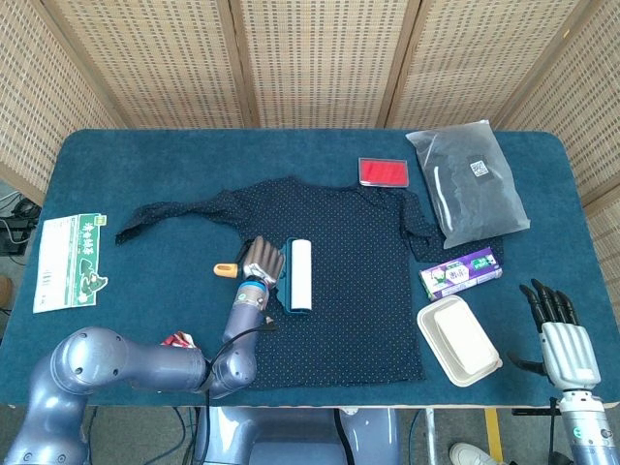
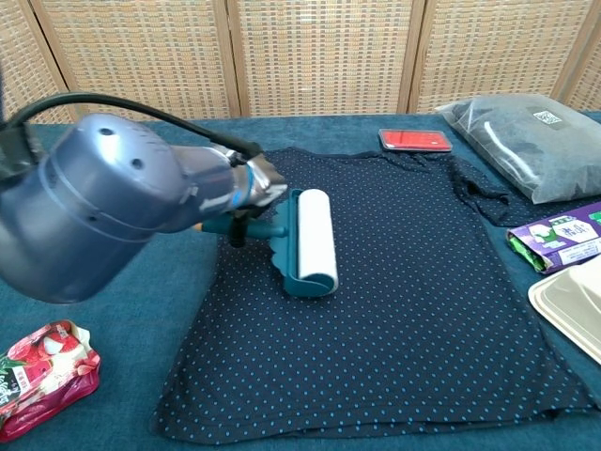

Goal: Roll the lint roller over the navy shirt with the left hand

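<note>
Fingers (image 1: 263,256) of my left hand (image 1: 260,263) wrap the lint roller (image 1: 300,275) handle, drum resting on the navy shirt (image 1: 349,281). Risk, as I judge it: adhesive drag bunches loose fabric.

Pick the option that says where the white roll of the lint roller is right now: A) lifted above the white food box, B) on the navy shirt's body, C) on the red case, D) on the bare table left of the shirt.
B: the lint roller, held by the left hand, lies with its white roll on the navy shirt.
</note>
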Controlling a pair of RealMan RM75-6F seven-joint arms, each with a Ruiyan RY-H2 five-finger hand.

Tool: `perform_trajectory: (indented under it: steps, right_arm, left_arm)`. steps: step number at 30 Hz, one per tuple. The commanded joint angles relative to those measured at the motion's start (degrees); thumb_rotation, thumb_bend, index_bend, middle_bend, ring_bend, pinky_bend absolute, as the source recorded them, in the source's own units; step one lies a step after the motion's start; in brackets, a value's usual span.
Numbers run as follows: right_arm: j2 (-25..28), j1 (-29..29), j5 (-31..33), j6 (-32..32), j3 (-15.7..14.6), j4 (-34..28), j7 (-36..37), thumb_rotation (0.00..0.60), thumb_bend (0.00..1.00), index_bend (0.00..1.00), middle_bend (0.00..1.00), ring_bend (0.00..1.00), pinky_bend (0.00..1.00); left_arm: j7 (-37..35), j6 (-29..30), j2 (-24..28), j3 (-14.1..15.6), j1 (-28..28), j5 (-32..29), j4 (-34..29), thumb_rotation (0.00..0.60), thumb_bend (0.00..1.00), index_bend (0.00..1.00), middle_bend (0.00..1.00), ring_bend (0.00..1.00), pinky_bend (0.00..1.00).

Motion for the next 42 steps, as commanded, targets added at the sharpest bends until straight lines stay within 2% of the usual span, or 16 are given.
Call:
perform_trajectory:
  steps: [1,6,13,18,22,29,31,34,38,40,42]
  right_arm:
    - [0.08,0.00,0.18,0.02,0.15,0.09,0.23,0.600,0.13,0.00,0.00,0.00,0.00]
    - [0.42,-0.09,0.52,0.12,0.41,0.23,1.01,0.600,0.13,0.00,0.00,0.00,0.00]
    - [0.59,-0.19,0.23,0.41,0.34,0.18,1.19,0.600,0.13,0.00,0.00,0.00,0.00]
    - [0.59,-0.27,0.10,0.60,0.28,0.03,0.98,0.600,0.13,0.00,0.00,0.00,0.00]
    - [0.37,-0.19,-0.24,0.43,-0.04,-0.09,0.34,0.600,0.13,0.00,0.00,0.00,0.00]
    - [0.02,-0.28,-1.35,1.06,-0.54,-0.69,-1.13,0.600,0.13,0.00,0.00,0.00,0.00]
    - [-0.04,-0.30,-1.51,1.21,-0.59,-0.86,-1.45,0.600,0.13,0.00,0.00,0.00,0.00]
    - [-0.13,-0.34,-1.82,1.41,-0.73,-1.06,-1.91,0.600,0.13,0.00,0.00,0.00,0.00]
    - [-0.26,-0.37,-2.29,1.70,-0.92,-1.31,-2.59,0.600,0.13,0.00,0.00,0.00,0.00]
    - [-0.31,-0.40,-2.34,1.77,-0.95,-1.41,-2.79,0.600,0.13,0.00,0.00,0.00,0.00]
    - [-0.38,-0.42,-2.36,1.83,-0.98,-1.45,-3.12,0.600,0.13,0.00,0.00,0.00,0.00]
  left_arm:
    - [1.02,0.12,-2.24,-1.99,-1.76,-1.08,1.68,0.600,0.65,0.89,0.90,0.74,0.68]
    - [1.91,0.66,-5.39,-4.53,-3.95,-1.54,3.70,0.600,0.65,0.89,0.90,0.74,0.68]
    - [2.18,1.66,-5.32,-4.71,-3.58,-1.00,2.76,0.600,0.65,0.89,0.90,0.74,0.68]
    - [0.97,3.15,-2.02,-2.62,-0.84,0.57,-1.29,0.600,0.65,0.89,0.90,0.74,0.68]
    - [-0.97,4.10,2.06,0.24,2.46,2.54,-5.25,0.600,0.65,0.89,0.90,0.74,0.68]
    - [-7.22,4.33,9.76,4.06,8.20,8.14,-11.25,0.600,0.64,0.89,0.90,0.73,0.67]
    - [-9.63,4.30,12.22,4.88,9.83,10.38,-12.80,0.600,0.63,0.88,0.87,0.72,0.65]
    - [-13.84,3.74,15.35,5.90,12.24,14.43,-14.14,0.600,0.55,0.85,0.78,0.65,0.58]
    - [-20.49,2.74,18.40,7.03,15.61,20.62,-13.66,0.600,0.49,0.77,0.66,0.57,0.53]
    - [-22.89,2.03,19.20,7.69,16.85,23.09,-12.97,0.600,0.48,0.67,0.57,0.51,0.49]
    - [-24.82,1.25,19.81,8.29,17.94,24.76,-11.94,0.600,0.42,0.59,0.39,0.37,0.42]
